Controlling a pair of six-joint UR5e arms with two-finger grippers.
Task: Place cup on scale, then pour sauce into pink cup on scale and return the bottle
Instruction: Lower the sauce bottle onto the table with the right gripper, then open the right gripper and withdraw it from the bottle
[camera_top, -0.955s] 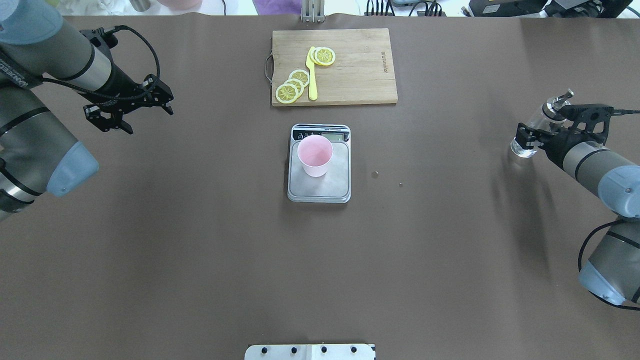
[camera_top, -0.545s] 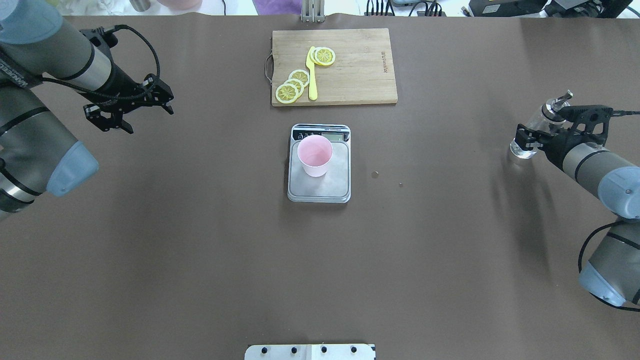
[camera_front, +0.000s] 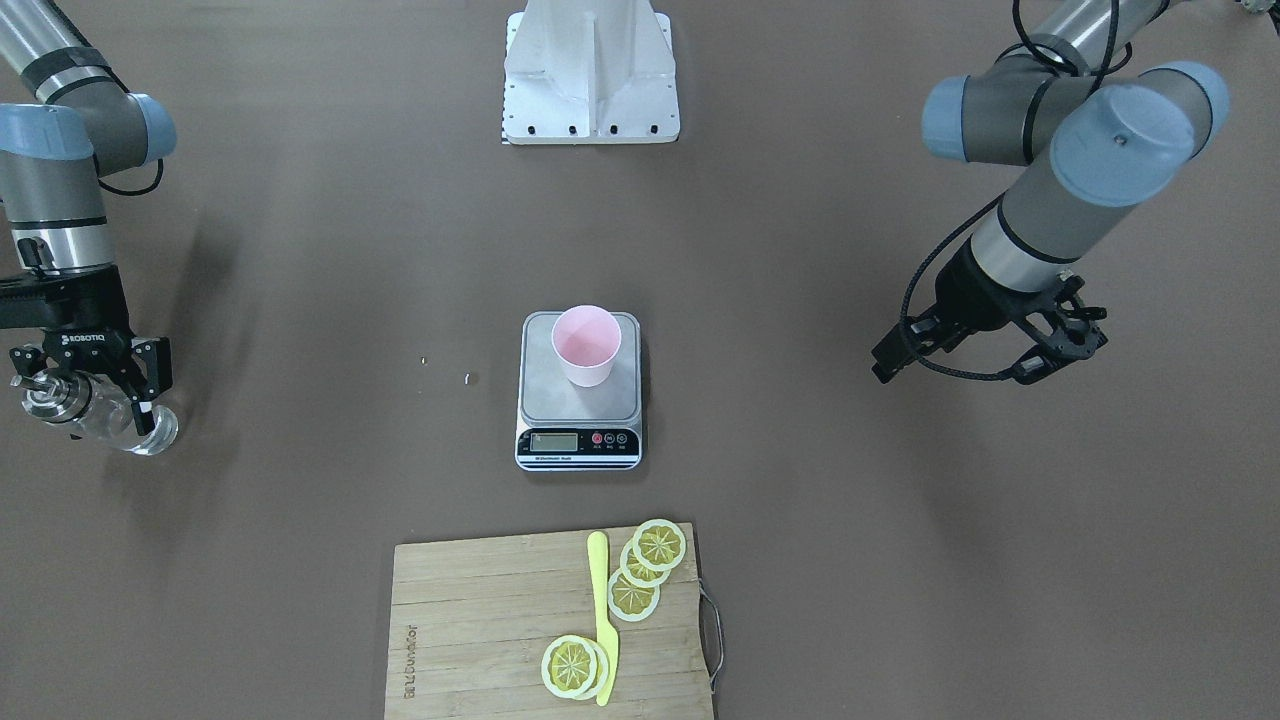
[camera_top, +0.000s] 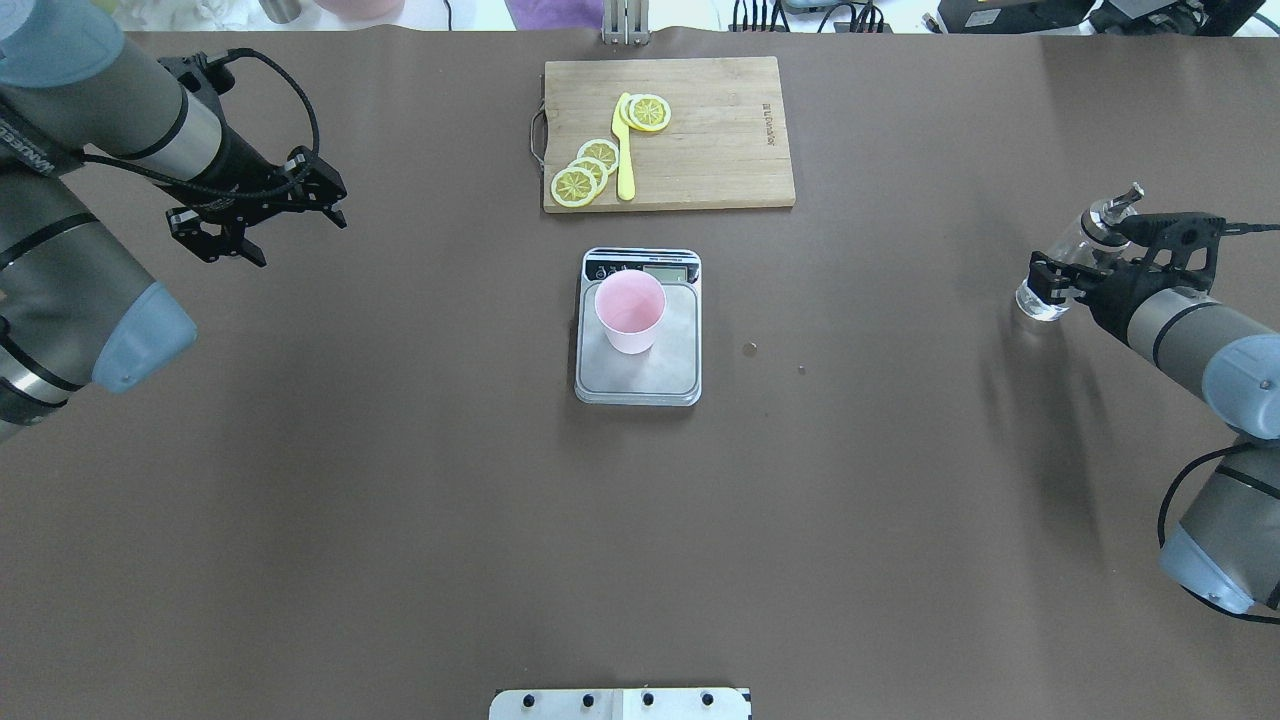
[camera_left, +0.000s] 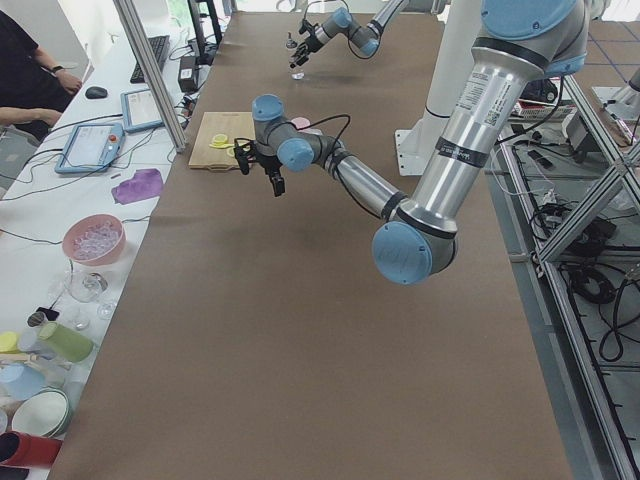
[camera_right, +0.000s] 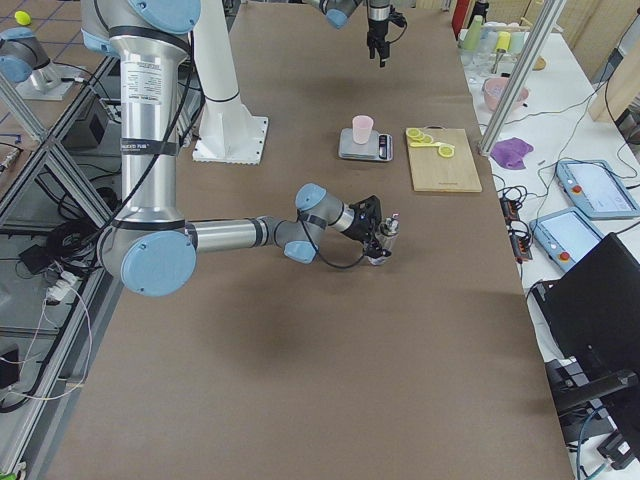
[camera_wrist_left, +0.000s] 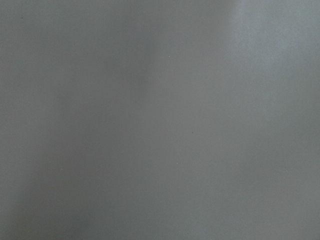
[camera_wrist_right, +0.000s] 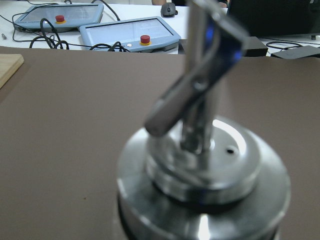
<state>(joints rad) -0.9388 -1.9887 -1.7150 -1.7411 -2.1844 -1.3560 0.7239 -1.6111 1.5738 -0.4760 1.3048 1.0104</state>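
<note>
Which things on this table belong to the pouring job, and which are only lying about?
For the job:
- pink cup
- scale under it
- glass bottle

Lying about:
- wooden cutting board
- lemon slices on it
- yellow knife on it
- small specks beside the scale

Overhead, front-facing — opposed, sharing the scale (camera_top: 650, 365)

Right claw (camera_top: 1072, 265) clenched, left claw (camera_top: 296, 240) spread
</note>
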